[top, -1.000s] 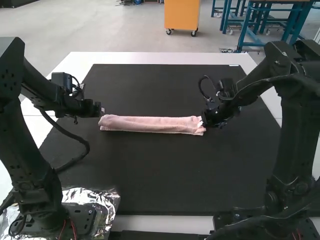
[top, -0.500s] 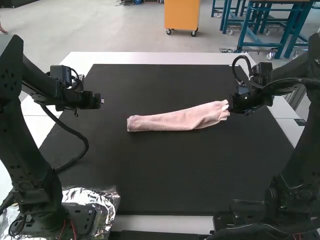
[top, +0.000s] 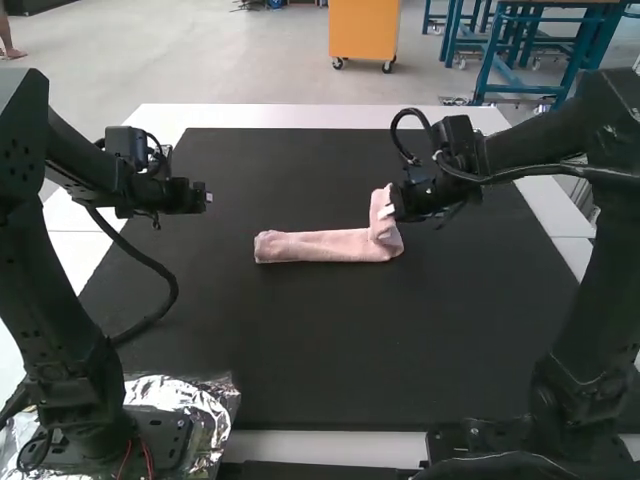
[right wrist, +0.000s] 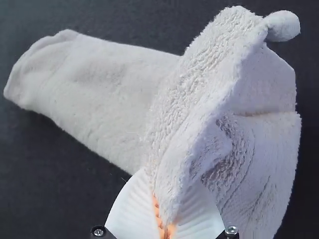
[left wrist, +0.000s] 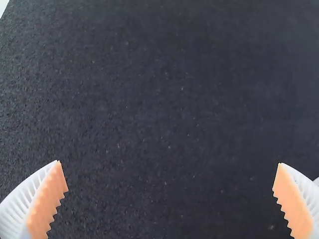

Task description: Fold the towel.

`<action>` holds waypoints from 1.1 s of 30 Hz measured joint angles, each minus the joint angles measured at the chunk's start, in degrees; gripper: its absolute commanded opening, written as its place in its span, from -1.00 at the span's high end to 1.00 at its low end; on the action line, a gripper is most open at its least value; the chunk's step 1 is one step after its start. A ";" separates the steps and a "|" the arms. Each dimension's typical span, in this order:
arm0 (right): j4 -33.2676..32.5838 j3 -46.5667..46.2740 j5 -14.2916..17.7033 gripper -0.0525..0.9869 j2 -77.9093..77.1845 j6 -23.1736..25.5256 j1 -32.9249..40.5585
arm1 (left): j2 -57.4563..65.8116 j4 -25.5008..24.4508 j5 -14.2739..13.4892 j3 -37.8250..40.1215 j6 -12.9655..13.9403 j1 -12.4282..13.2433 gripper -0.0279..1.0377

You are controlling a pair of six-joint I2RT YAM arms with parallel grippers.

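While the left gripper (top: 208, 196) hung at the pink towel's (top: 320, 246) ten o'clock, fingers apart, the right gripper (top: 387, 212) pinched its bunched three-o'clock end.

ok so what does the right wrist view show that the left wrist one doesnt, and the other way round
Right wrist view: the towel, a long narrow strip with its near end bunched up, and the right hand closed on that end.

Left wrist view: the left hand, open and holding nothing, and a sliver of white tabletop.

Both: the black mat and white ribbed fingers with orange pads, each hand's own.
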 measured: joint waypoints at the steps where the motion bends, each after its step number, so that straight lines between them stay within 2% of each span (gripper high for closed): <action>1: 0.31 0.68 0.02 0.94 0.74 0.44 1.40 | 0.00 0.00 0.00 0.00 -0.13 0.00 -0.87; 10: 2.45 6.34 1.09 0.94 9.16 2.43 10.05 | 0.00 0.85 0.02 -0.11 -1.18 0.02 -0.87; 17: 2.56 12.13 1.92 0.94 15.52 2.80 13.68 | 0.00 3.98 0.00 -1.88 -1.38 0.02 -0.87; 33: 0.42 25.53 2.38 0.93 24.15 3.98 19.87 | 0.00 5.55 0.00 -2.36 -1.90 0.02 -0.87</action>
